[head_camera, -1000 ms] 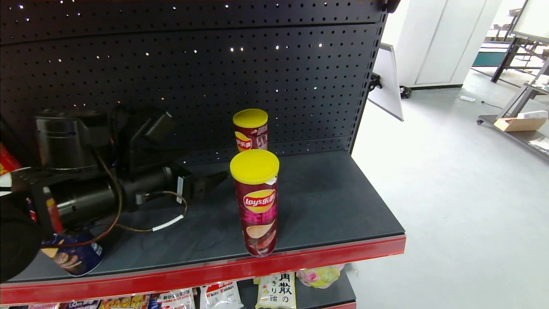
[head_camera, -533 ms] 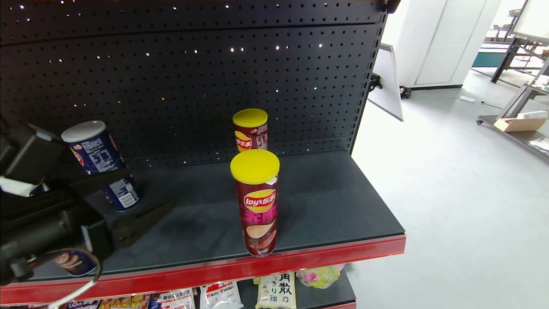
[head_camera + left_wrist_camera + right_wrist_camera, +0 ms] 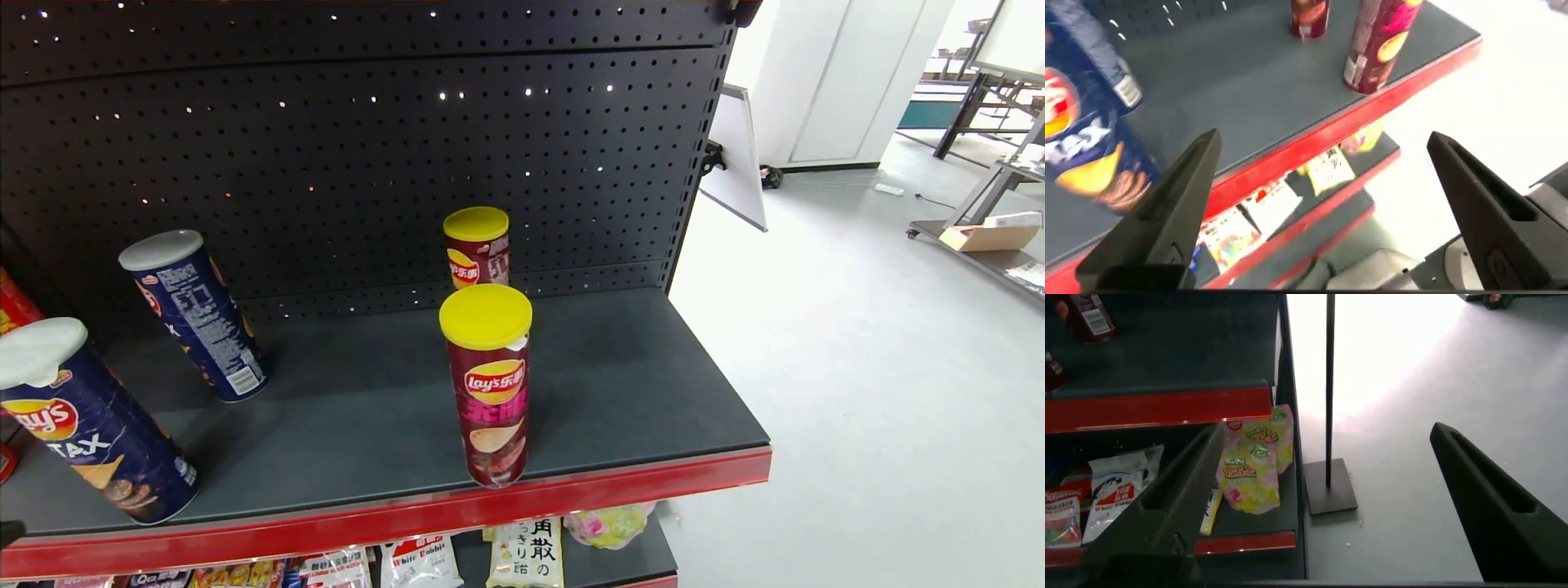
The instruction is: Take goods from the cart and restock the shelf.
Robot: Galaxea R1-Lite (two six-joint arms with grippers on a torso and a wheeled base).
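Maroon cans (image 3: 487, 392) and blue cans (image 3: 196, 322) — 2 each — stand on the shelf (image 3: 637, 384). Likely light, stiff tubes, slick and easy to topple; best gripped mid-body, gently. Left claw (image 3: 1323, 139) and right claw (image 3: 1327, 429) gape wide, both holding nothing.

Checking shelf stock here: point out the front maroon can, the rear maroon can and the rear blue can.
Front maroon can (image 3: 490, 408): head view, label.
Rear maroon can (image 3: 479, 261): head view, side wall.
Rear blue can (image 3: 204, 322): head view, mid-side.
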